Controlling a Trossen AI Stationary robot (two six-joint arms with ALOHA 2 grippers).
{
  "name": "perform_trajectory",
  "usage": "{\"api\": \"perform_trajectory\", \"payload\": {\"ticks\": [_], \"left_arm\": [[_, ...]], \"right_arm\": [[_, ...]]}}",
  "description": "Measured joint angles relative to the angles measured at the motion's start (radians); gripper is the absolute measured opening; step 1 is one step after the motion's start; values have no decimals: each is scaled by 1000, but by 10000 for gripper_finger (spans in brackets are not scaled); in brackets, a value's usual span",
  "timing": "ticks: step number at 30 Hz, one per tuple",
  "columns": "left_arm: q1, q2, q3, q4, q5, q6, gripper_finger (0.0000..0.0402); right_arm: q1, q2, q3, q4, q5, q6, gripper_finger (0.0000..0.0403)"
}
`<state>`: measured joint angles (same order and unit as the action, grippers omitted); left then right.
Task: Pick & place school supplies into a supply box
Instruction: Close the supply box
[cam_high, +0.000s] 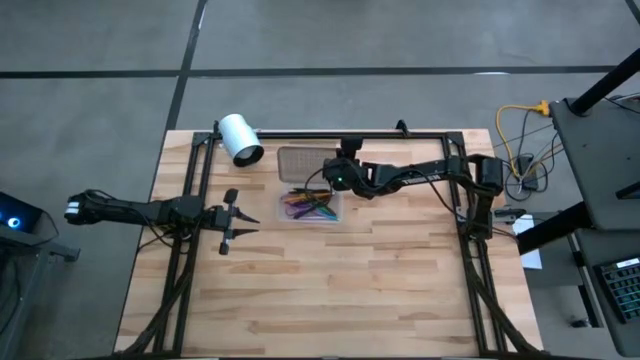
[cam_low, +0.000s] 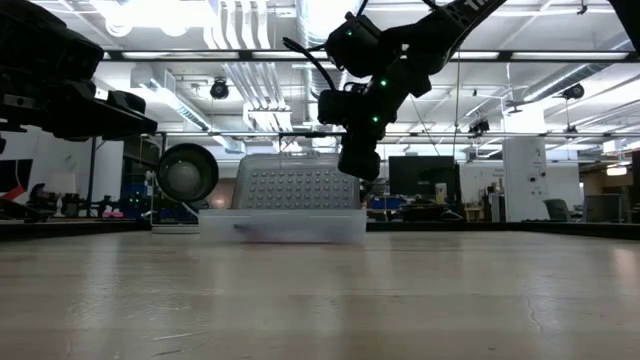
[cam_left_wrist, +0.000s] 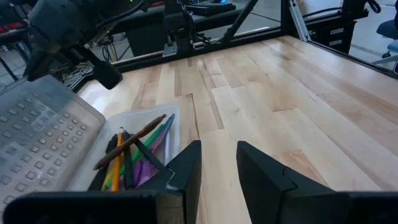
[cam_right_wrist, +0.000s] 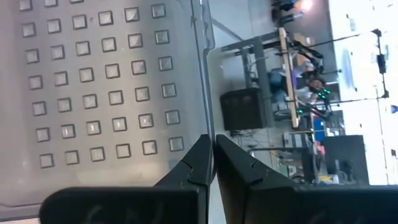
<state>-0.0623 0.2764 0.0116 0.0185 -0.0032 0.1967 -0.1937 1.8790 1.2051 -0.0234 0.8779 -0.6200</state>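
— Any writing on that box (cam_high: 310, 205)?
— None I can read. It sits near the table's (cam_high: 400, 300) far edge, pens (cam_left_wrist: 134, 155) inside, lid (cam_low: 297, 186) upright.
— The right gripper (cam_high: 343, 173)?
— Clenched on the lid's edge, arm stretched across.
— And the left gripper (cam_high: 236, 221)?
— Fingers apart, empty, level beside the box.

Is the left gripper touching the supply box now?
Apart. The high view shows the left gripper over bare wood, open, with a plain strip of table between its fingertips and the supply box.
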Motion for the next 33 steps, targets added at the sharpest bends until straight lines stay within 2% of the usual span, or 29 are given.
{"api": "perform_trajectory", "payload": {"ticks": [13, 23, 26, 33], "left_arm": [[0, 0, 0, 0, 0, 0, 86], [0, 0, 0, 0, 0, 0, 86], [0, 0, 0, 0, 0, 0, 86], [0, 0, 0, 0, 0, 0, 86]], "right_arm": [[-7, 0, -132, 370, 65, -174, 9], [-11, -1, -163, 417, 92, -189, 9], [-9, -1, -176, 461, 125, -220, 9], [-10, 0, -201, 561, 124, -274, 9]]}}
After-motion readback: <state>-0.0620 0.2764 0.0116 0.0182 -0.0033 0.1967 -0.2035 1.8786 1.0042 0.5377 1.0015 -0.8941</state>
